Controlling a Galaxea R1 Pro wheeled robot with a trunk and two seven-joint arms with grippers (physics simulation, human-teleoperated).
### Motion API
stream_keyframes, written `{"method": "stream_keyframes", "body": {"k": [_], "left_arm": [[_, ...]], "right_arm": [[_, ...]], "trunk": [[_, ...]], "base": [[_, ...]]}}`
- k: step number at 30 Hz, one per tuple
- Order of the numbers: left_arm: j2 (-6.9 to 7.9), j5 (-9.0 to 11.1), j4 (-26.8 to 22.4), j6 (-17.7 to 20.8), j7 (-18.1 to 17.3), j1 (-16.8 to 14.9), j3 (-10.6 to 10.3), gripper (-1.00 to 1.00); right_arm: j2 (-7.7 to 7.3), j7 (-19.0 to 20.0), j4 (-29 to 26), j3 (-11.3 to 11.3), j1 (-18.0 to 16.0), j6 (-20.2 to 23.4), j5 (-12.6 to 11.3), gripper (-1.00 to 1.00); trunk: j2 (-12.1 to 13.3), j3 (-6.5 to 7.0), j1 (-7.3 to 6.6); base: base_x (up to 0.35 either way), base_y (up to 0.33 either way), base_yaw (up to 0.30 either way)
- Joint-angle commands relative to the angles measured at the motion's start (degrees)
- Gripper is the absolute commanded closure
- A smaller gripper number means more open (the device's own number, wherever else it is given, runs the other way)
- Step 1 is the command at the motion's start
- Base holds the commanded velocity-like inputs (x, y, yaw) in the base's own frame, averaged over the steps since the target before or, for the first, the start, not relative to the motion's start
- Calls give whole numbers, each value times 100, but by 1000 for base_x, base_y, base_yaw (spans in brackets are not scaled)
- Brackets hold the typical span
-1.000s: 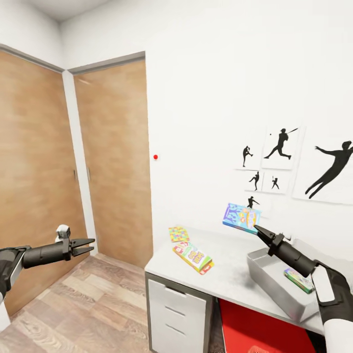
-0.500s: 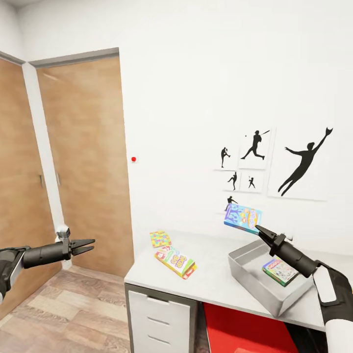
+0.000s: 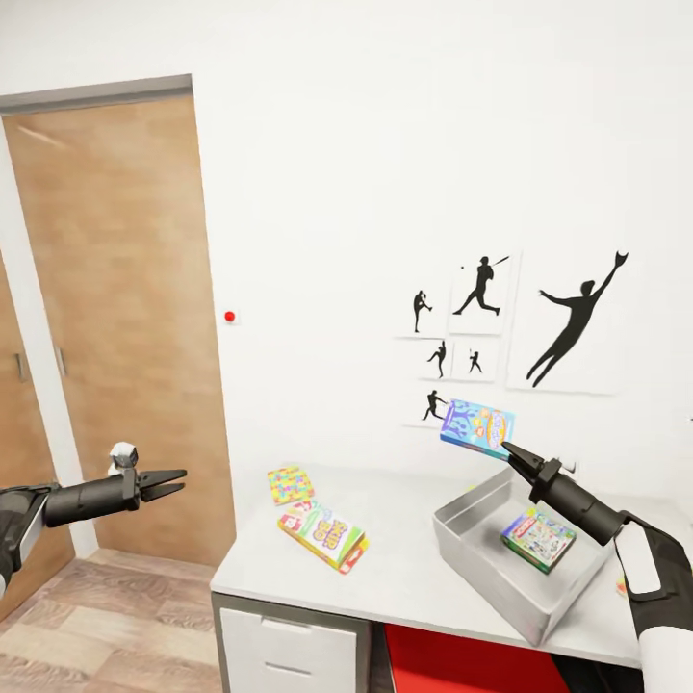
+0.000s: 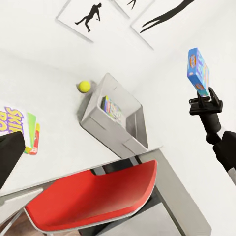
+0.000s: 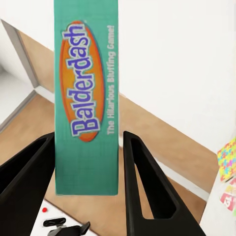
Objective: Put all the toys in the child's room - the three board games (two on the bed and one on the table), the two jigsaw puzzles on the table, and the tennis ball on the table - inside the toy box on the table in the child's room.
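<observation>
My right gripper is shut on a green-edged pastel board game, held in the air above the far rim of the toy box. In the right wrist view the box, lettered "Balderdash", stands between the two fingers. The grey toy box holds one colourful flat box. On the table lie the SKIP-BO game and a jigsaw puzzle. The tennis ball rests on the table beside the toy box. My left gripper hangs open and empty, off the table's left end.
A wooden door fills the wall left of the table. White drawers sit under the table's left end, with a red chair tucked under beside them. Black baseball silhouettes hang above the table.
The whole picture has shifted left, so the camera has turned right. Both arms keep their pose, and the right gripper still holds the board game. More of the toy box's inside shows.
</observation>
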Motion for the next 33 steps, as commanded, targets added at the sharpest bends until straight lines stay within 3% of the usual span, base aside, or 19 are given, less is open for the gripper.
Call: {"method": "stream_keyframes", "body": {"k": [1,21,33], "left_arm": [[-1,-35,-2,60,-37,-1,15,-100],[-1,-42,-4,60,-37,0,14,-100],[3,-41,-3,60,-37,-1,18,-100]], "right_arm": [[-1,19,4,-9,-4,26,0,100],[-10,16,241,-219,-4,21,0,100],[-9,10,270,-248,-4,20,2,100]], "trunk": [[-5,-8,3],[-5,-148,3],[-5,-237,3]], "base": [[45,1,-129],[11,0,-166],[123,59,-176]]}}
